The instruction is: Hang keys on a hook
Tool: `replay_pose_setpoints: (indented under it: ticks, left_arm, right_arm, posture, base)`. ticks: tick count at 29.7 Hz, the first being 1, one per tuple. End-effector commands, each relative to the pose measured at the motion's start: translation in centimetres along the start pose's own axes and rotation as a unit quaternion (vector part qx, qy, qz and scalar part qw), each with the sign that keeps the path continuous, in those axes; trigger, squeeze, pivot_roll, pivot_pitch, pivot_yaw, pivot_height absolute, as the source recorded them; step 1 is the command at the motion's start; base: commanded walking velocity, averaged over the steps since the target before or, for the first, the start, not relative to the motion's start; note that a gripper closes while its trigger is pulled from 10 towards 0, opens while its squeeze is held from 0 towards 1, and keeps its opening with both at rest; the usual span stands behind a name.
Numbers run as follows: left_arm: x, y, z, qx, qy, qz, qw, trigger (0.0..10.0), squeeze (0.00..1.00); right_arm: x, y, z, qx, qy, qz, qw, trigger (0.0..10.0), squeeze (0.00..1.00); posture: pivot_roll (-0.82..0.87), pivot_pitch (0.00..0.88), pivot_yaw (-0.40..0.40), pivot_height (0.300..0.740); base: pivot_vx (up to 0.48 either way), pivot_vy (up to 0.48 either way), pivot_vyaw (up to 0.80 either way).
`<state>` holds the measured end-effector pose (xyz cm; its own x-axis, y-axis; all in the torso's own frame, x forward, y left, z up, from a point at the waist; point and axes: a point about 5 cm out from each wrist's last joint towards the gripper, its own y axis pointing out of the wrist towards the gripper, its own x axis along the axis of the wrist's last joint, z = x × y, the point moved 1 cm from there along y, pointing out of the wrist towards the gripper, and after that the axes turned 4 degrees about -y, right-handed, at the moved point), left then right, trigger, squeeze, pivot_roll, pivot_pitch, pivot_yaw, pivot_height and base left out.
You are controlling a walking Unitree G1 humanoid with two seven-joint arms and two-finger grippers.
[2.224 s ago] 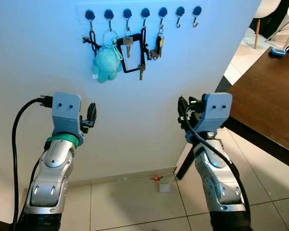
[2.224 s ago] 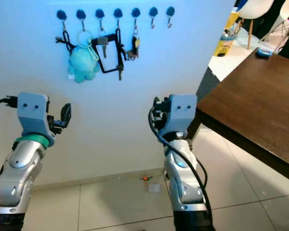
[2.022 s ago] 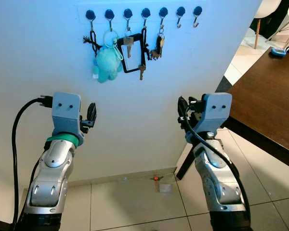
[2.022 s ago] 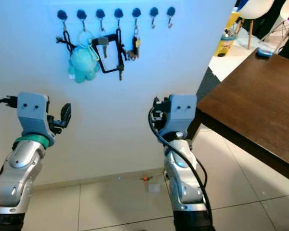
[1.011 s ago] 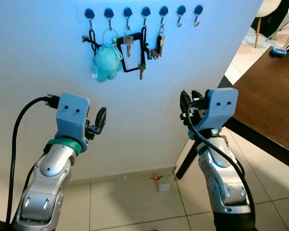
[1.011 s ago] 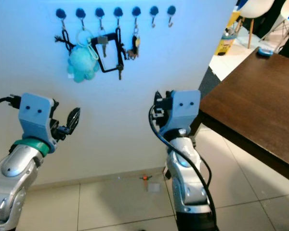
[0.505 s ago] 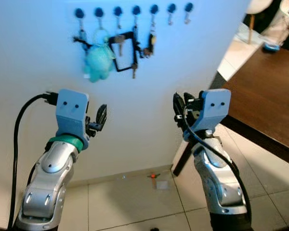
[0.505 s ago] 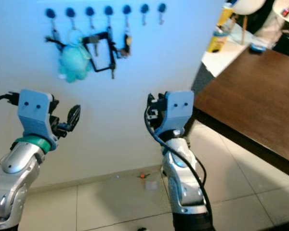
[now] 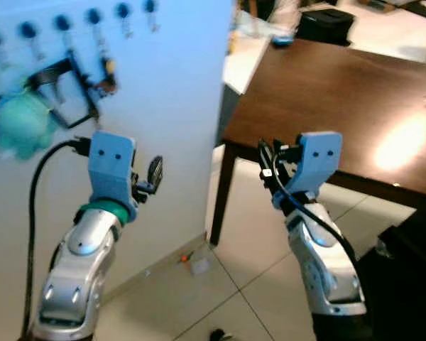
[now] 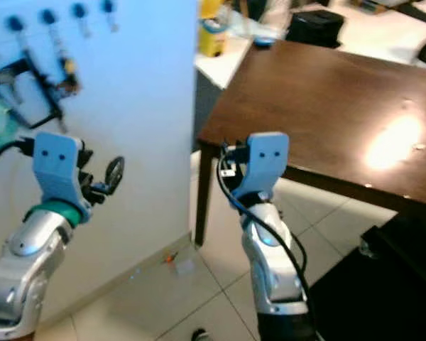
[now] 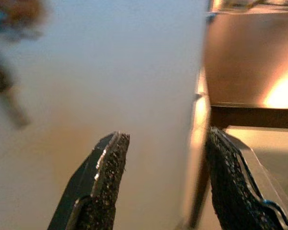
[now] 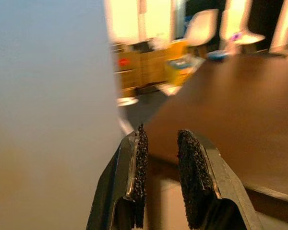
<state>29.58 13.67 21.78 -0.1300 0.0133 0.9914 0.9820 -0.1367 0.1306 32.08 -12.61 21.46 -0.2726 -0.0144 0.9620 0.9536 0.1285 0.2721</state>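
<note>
1. My left gripper (image 11: pixel 163 191) is raised in front of the white wall (image 9: pixel 177 78); its fingers (image 11: pixel 103 179) stand wide apart and hold nothing.
2. My right gripper (image 12: pixel 162 177) is raised level with the near edge of the dark wooden table (image 9: pixel 341 92); its fingers (image 12: pixel 194 177) are parted by only a narrow gap, with nothing between them.
3. A row of hooks (image 9: pixel 92 17) runs along the top of the wall, up and to my left of my left arm.
4. Keys (image 9: pixel 106 74) hang from one hook; beside them hang a black strap loop (image 9: pixel 74 89) and a turquoise plush toy (image 9: pixel 21 121). The picture is blurred, so I cannot tell which hook carries which item.
5. The two hooks (image 9: pixel 150 7) nearest the wall's corner carry nothing.
6. A black box-like object (image 9: pixel 326 25) sits at the far end of the table; whether it is a container, and what it may hold, I cannot tell.
7. A yellow container (image 10: pixel 211 32) stands beyond the wall's corner; its contents are not visible.
8. On the tiled floor (image 9: pixel 255 234) by the foot of the wall lie a small orange item (image 9: pixel 187 258) and a pale scrap (image 9: pixel 199 266).
</note>
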Motion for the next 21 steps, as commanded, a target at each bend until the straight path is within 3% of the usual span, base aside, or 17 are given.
replay_pose_setpoints:
  ticks: [1, 21]
  left_arm:
    - [-0.38, -0.22, 0.23, 0.006, -0.006, 0.012, 1.0, 10.0, 0.0]
    - [-0.53, 0.24, 0.82, 0.038, -0.008, 0.012, 0.999, 10.0, 0.0]
  right_arm:
    - [-0.18, -0.07, 0.53, 0.008, 0.006, 0.004, 1.0, 10.0, 0.0]
    - [-0.26, -0.08, 0.5, 0.005, 0.006, 0.007, 1.0, 10.0, 0.0]
  posture:
    - [-0.07, 0.07, 0.068, 0.74]
    - [-0.07, 0.072, 0.07, 0.74]
  base:
    - [0.0, 0.0, -0.8]
    - [0.0, 0.0, -0.8]
